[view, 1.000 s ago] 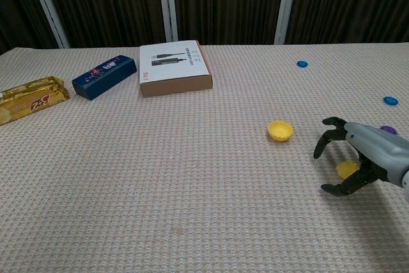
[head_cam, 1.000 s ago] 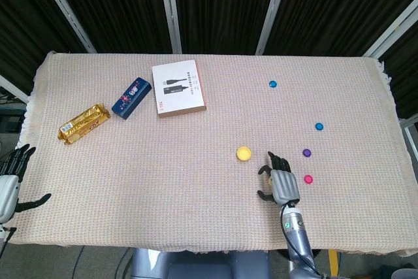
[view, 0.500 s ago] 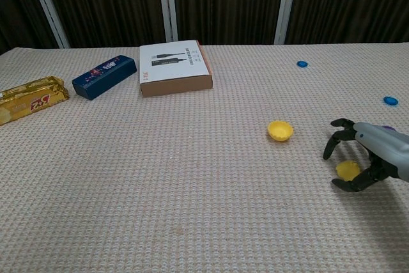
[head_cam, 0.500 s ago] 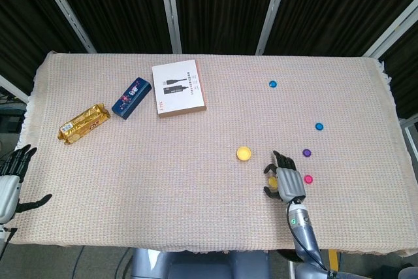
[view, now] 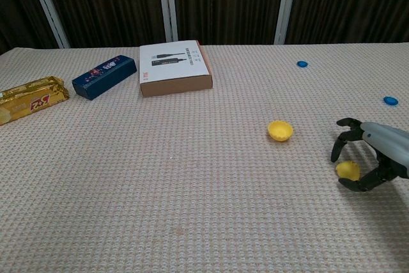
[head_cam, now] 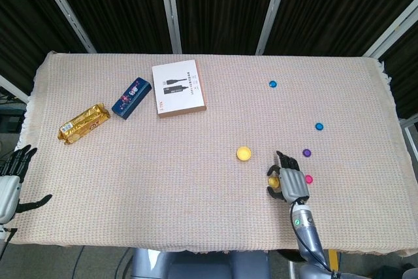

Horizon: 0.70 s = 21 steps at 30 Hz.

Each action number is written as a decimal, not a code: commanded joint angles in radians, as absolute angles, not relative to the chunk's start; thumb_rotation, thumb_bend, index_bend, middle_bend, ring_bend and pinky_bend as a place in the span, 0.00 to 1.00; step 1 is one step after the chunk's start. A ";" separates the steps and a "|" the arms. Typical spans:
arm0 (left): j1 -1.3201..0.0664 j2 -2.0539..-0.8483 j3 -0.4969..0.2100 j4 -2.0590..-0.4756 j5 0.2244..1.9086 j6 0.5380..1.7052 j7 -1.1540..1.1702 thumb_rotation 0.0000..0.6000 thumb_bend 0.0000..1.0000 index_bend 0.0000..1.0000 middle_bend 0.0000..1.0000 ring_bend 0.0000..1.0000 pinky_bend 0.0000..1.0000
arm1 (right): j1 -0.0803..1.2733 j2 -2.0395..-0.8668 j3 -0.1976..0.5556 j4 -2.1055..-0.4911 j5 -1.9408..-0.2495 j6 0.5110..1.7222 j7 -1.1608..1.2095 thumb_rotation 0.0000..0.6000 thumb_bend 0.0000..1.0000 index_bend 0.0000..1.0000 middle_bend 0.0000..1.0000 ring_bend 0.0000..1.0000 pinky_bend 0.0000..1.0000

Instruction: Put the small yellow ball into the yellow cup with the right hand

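The small yellow ball (head_cam: pixel 272 180) (view: pixel 347 169) lies on the tablecloth near the front right. My right hand (head_cam: pixel 290 181) (view: pixel 374 158) arches just right of it, fingers curved and apart, their tips flanking the ball without gripping it. The yellow cup (head_cam: pixel 243 153) (view: pixel 280 130) stands upright to the left of the ball and a little farther back, apart from the hand. At the table's front left edge, my left hand (head_cam: pixel 10 181) hangs with fingers spread and holds nothing; the chest view does not show it.
A white box (head_cam: pixel 178 88), a dark blue packet (head_cam: pixel 132 97) and a gold snack bar (head_cam: pixel 83 123) lie at the back left. Small coloured discs sit to the right: blue (head_cam: pixel 273 84), blue (head_cam: pixel 319 126), purple (head_cam: pixel 307 153), pink (head_cam: pixel 308 178).
My right hand has slid to the right, so the ball now shows at its fingertips instead of under the palm. The cup and left hand have not moved.
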State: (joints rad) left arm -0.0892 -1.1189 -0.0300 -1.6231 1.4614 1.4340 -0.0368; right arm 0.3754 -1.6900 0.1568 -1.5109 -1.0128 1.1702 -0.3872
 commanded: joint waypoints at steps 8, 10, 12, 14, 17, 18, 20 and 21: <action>-0.090 -1.119 -0.030 -1.623 1.462 1.433 -0.038 1.00 0.03 0.00 0.00 0.00 0.14 | 0.370 -1.688 0.149 -1.503 -1.035 1.182 -0.368 1.00 0.27 0.45 0.00 0.00 0.00; -0.090 -1.118 -0.030 -1.624 1.462 1.433 -0.037 1.00 0.03 0.00 0.00 0.00 0.14 | 0.366 -1.689 0.149 -1.499 -1.044 1.188 -0.357 1.00 0.27 0.46 0.00 0.00 0.00; -0.090 -1.118 -0.029 -1.625 1.462 1.433 -0.037 1.00 0.03 0.00 0.00 0.00 0.14 | 0.364 -1.690 0.148 -1.496 -1.050 1.191 -0.349 1.00 0.27 0.47 0.00 0.00 0.00; -0.090 -1.118 -0.029 -1.625 1.462 1.433 -0.037 1.00 0.03 0.00 0.00 0.00 0.14 | 0.363 -1.691 0.145 -1.492 -1.055 1.193 -0.348 1.00 0.27 0.48 0.00 0.00 0.00; -0.090 -1.118 -0.029 -1.626 1.462 1.433 -0.036 1.00 0.03 0.00 0.00 0.00 0.14 | 0.361 -1.693 0.143 -1.489 -1.059 1.192 -0.346 1.00 0.27 0.48 0.00 0.00 0.00; -0.090 -1.118 -0.029 -1.626 1.462 1.433 -0.036 1.00 0.03 0.00 0.00 0.00 0.14 | 0.361 -1.693 0.142 -1.488 -1.059 1.192 -0.346 1.00 0.27 0.48 0.00 0.00 0.00; -0.090 -1.117 -0.030 -1.626 1.462 1.433 -0.037 1.00 0.03 0.00 0.00 0.00 0.14 | 0.359 -1.691 0.141 -1.489 -1.057 1.189 -0.345 1.00 0.27 0.48 0.00 0.00 0.00; -0.090 -1.117 -0.030 -1.626 1.461 1.432 -0.037 1.00 0.03 0.00 0.00 0.00 0.14 | 0.359 -1.691 0.141 -1.489 -1.057 1.189 -0.344 1.00 0.27 0.48 0.00 0.00 0.00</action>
